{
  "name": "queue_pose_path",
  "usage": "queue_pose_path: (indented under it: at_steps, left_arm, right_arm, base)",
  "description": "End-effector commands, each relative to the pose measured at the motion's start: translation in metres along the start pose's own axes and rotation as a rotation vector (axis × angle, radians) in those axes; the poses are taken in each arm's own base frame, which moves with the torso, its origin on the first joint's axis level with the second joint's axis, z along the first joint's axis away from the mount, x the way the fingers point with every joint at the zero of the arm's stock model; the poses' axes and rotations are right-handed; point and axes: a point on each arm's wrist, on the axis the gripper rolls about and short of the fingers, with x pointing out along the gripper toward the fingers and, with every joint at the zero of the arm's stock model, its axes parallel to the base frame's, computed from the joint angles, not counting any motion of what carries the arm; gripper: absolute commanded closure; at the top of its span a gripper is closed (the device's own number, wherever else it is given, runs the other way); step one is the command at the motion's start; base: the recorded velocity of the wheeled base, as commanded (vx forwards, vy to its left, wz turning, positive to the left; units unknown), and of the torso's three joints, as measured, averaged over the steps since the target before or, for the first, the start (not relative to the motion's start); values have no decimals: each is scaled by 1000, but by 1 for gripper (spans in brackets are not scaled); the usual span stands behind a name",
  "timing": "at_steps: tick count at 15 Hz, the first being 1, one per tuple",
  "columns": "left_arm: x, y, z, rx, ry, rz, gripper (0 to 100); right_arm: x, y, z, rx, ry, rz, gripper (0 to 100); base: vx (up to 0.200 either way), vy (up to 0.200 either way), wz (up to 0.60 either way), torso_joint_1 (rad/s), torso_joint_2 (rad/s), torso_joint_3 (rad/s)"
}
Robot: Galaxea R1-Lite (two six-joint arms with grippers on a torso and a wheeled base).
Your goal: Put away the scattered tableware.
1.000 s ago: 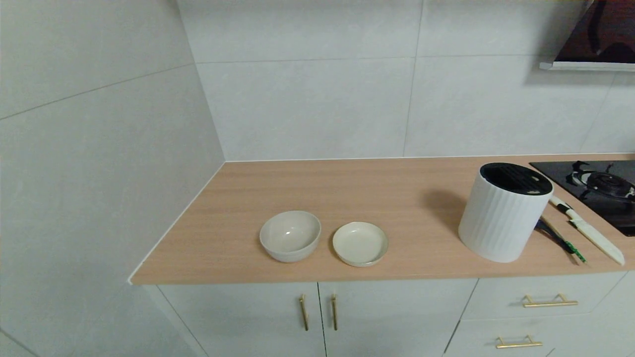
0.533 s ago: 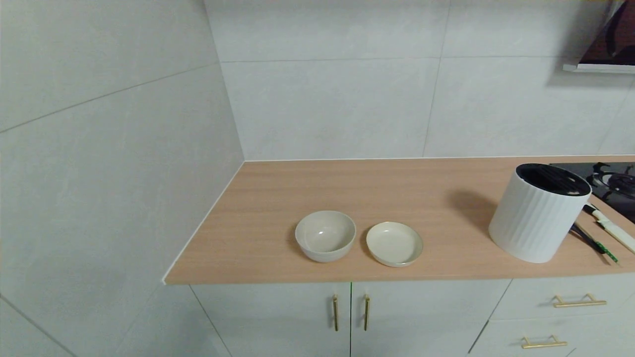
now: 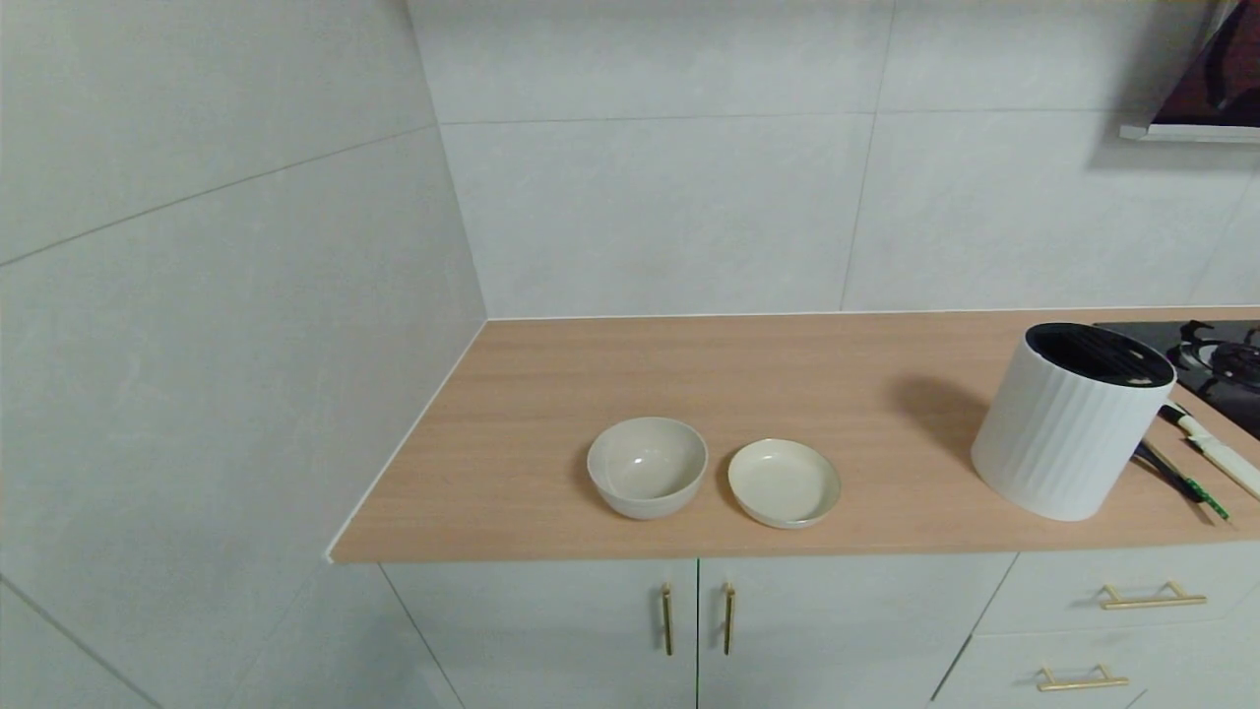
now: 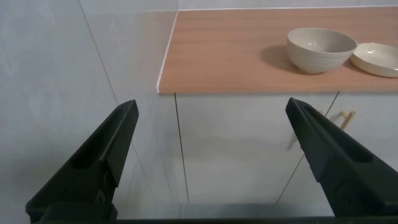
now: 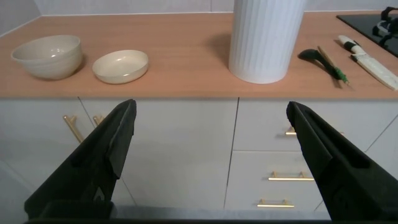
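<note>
Wood-grain laminate covers the counter (image 3: pixel 748 374), and all the tableware sits out on it, so I judge that the tidying has not started. A pale grey-beige ceramic bowl (image 3: pixel 647 467) stands upright near the front edge. A shallow cream ceramic dish (image 3: pixel 784 482) lies just beside it toward the robot's right, close but apart.

Well to the right stands a white ribbed cylindrical holder with a black slotted top (image 3: pixel 1068 438). I cannot see into its slots. Near it, on the side toward the black gas hob (image 3: pixel 1226 359), lie a slim dark utensil with a green end (image 3: pixel 1176 478) and a knife with a cream blade (image 3: pixel 1219 453). Both lie flat on the counter, apart from each other.

The left tool (image 4: pixel 214 168) is released, its dark fingers spread wide with nothing between them. It is held low before the white cabinet doors (image 3: pixel 697 618), toward the counter's corner end. The right tool (image 5: pixel 214 168) is likewise released and empty, level with the cabinet fronts and the brass-handled drawers (image 3: pixel 1142 596). Neither touches anything.

Everything is left to do. The knife and utensil probably belong in the holder, and the bowl and dish perhaps go in the cabinet beneath. The pictures do not settle which comes first.
</note>
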Motion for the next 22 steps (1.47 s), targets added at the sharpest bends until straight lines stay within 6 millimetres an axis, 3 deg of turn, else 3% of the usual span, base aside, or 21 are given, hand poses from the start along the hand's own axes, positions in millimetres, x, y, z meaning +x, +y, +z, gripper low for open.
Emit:
queue_pose_path:
  at_steps: [1, 10, 22]
  left_arm:
    - [0, 0, 0, 0, 0, 1, 0]
    - [0, 0, 0, 0, 0, 1, 0]
    - [0, 0, 0, 0, 0, 1, 0]
  right_arm:
    - [0, 0, 0, 0, 1, 0, 0]
    - [0, 0, 0, 1, 2, 2, 0]
    - [0, 0, 0, 0, 1, 2, 0]
  base:
    - [0, 0, 0, 0, 0, 0]
    - [0, 0, 0, -12, 30, 15]
    - [0, 0, 0, -226, 502, 271]
